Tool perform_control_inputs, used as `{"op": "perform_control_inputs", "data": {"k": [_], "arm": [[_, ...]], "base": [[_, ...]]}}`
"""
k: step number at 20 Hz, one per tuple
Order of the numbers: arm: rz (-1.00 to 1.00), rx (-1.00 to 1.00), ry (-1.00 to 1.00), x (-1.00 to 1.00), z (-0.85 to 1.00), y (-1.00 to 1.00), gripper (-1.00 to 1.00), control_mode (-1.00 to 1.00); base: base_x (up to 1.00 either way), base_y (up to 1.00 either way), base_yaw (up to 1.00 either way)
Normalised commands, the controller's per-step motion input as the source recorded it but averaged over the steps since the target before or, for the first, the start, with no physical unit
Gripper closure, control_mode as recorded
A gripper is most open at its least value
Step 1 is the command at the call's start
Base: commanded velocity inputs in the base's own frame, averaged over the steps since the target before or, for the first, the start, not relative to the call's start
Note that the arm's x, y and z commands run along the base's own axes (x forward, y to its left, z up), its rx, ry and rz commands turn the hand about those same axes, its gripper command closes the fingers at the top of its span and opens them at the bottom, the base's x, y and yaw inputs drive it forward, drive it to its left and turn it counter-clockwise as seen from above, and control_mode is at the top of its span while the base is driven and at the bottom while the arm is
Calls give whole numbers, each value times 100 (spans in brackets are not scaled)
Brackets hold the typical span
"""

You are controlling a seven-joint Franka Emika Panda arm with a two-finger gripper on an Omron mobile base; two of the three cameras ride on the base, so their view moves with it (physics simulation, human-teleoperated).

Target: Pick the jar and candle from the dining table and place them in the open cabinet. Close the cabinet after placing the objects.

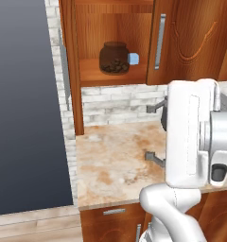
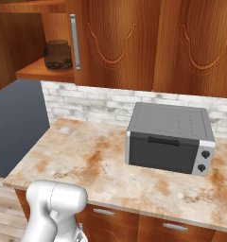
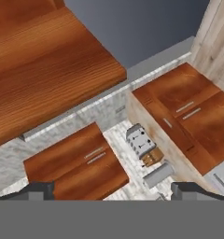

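Jar (image 1: 114, 57) stands on the lower shelf (image 1: 113, 75) of the open cabinet (image 1: 72, 56), toward the shelf's middle. A small pale-blue cube (image 1: 133, 58) sits just beside the jar on its right, touching or nearly touching it. In the right base view the jar (image 2: 58, 56) appears at the far upper left, partly behind the door edge with its silver bar handle (image 2: 75, 41).

The cabinet's right-hand door (image 1: 158, 42) stands closed at the right border of the opening; its bar handle (image 1: 160, 41) faces outward. Closed carved doors (image 2: 134, 42) continue along the wall to the right.

Below the cabinet, a pale brick backsplash (image 1: 115, 101) meets a marbled tabletop (image 1: 110, 160). A grey toaster oven (image 2: 170, 137) occupies the right part of this tabletop, against the backsplash. The left part of the tabletop, directly under the open cabinet, is bare. Its left edge borders a dark grey panel (image 1: 25, 104). Wood drawers (image 2: 134, 222) with silver handles run beneath the front edge.

The arm (image 1: 191, 142) rises close to the left base camera and blocks the right part of that view.

The hand (image 3: 111, 192) is released: its two dark fingertips (image 3: 37, 190) stand wide apart with nothing between them. Its camera looks across distant wood cabinets (image 3: 76, 163), a toaster (image 3: 141, 141) and a grey cylinder (image 3: 158, 175).
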Motion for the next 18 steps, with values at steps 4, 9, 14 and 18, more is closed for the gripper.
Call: {"op": "perform_control_inputs", "data": {"k": [4, 9, 14, 18], "arm": [[3, 0, -23, -25, -2, 23, -100, -100], [1, 0, -8, 0, -6, 28, -100, -100], [-4, 0, 0, 16, -4, 27, -100, -100], [-9, 0, -1, 18, -4, 24, -100, -100]], "base": [[0, 0, 0], [0, 0, 0], [0, 0, 0], [0, 0, 0]]}}
